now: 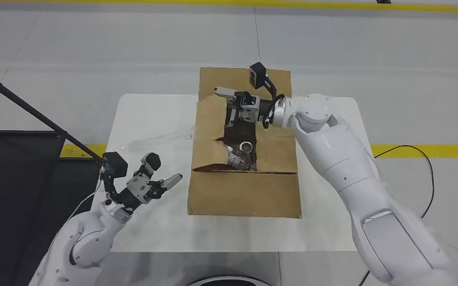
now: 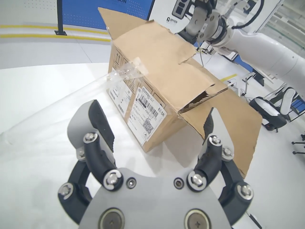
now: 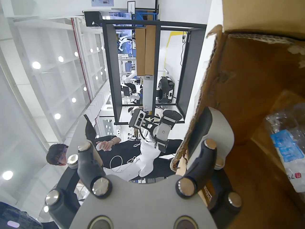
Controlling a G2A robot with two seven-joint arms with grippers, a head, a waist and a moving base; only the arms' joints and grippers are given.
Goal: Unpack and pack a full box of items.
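Observation:
An open cardboard box (image 1: 243, 194) stands in the middle of the white table (image 1: 143, 121), its near and far flaps folded outward. Inside lie a small white ring and a clear bag with a blue label (image 3: 284, 144). My right gripper (image 1: 240, 107) hovers over the box's far left corner, open, and the torn edge of the left flap (image 3: 205, 77) sits between its fingers (image 3: 209, 129). My left gripper (image 1: 163, 172) is open and holds nothing, above the table to the left of the box's near corner (image 2: 155, 141).
A strip of clear tape (image 2: 124, 71) hangs off the box's left side and trails across the table. The near flap (image 1: 243, 193) lies flat toward the table's front edge. Bare tabletop stretches left of the box.

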